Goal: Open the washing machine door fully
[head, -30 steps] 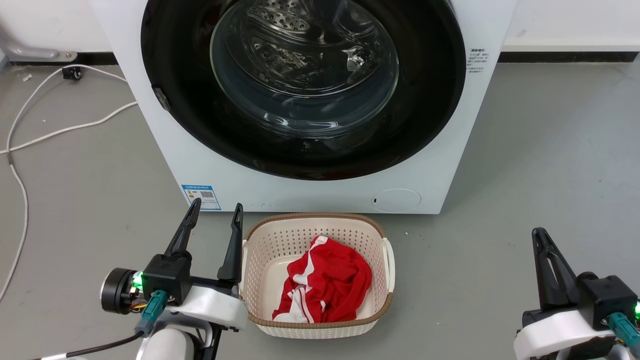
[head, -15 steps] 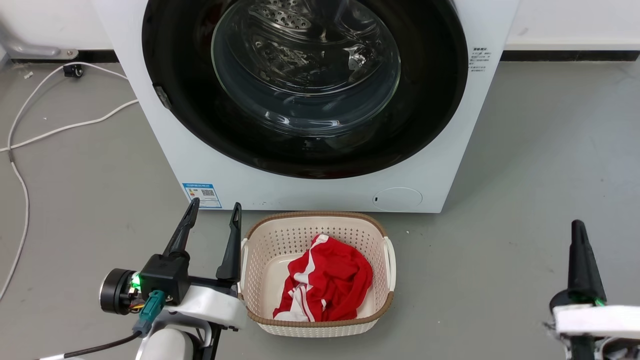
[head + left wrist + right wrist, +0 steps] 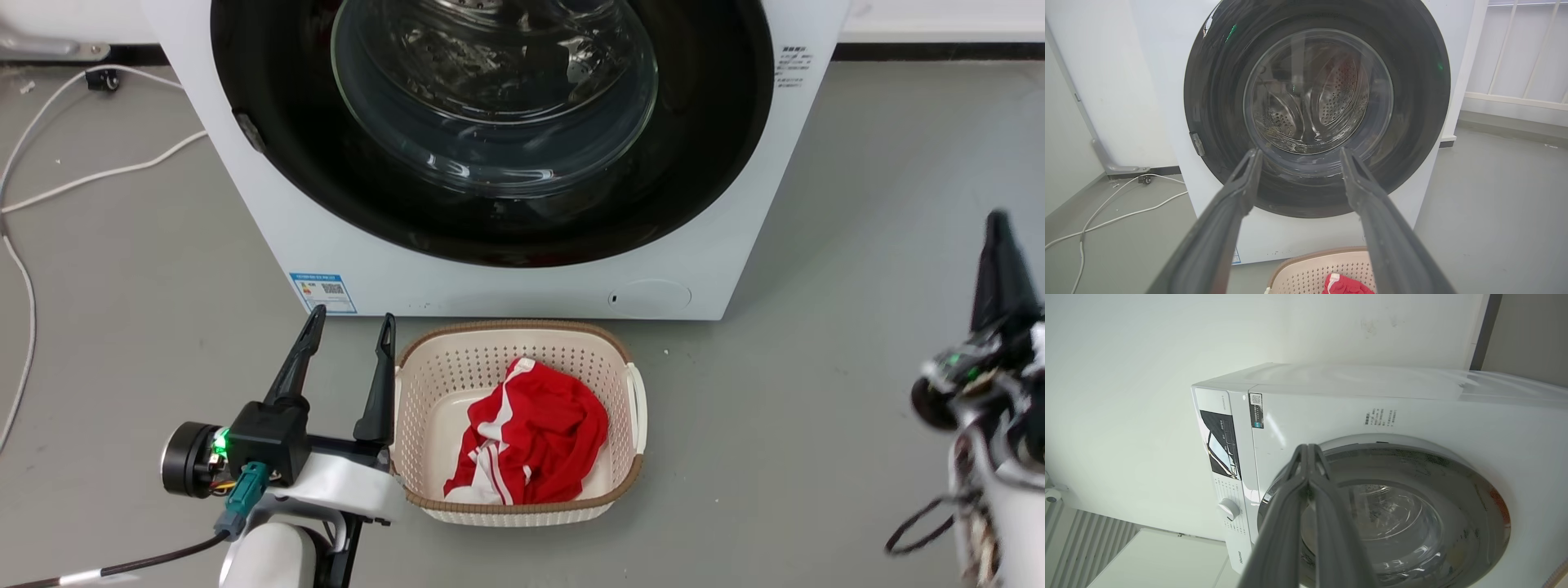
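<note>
The white washing machine (image 3: 506, 290) stands straight ahead. Its washing machine door (image 3: 710, 122), a glossy black disc with a clear glass bowl, lies flat against the front. A small latch tab (image 3: 1197, 143) sits on the door's left rim. My left gripper (image 3: 349, 322) is open and empty, low on the floor side, short of the machine; the left wrist view looks between its fingers (image 3: 1237, 196) at the door (image 3: 1216, 102). My right gripper (image 3: 1000, 237) is raised at the far right, away from the machine, fingers pressed together on nothing. Past the right gripper (image 3: 1308, 448), the right wrist view shows the door (image 3: 1474, 486) at an angle.
A cream laundry basket (image 3: 629, 392) holding a red and white garment (image 3: 531, 433) sits on the grey floor just in front of the machine, beside my left fingers. White cables (image 3: 98, 175) trail over the floor at the left. Open floor lies to the machine's right.
The head camera has shifted, so the machine sits higher in view. My right arm has risen and turned, its shut fingers now higher at the right edge. The left gripper has stayed put.
</note>
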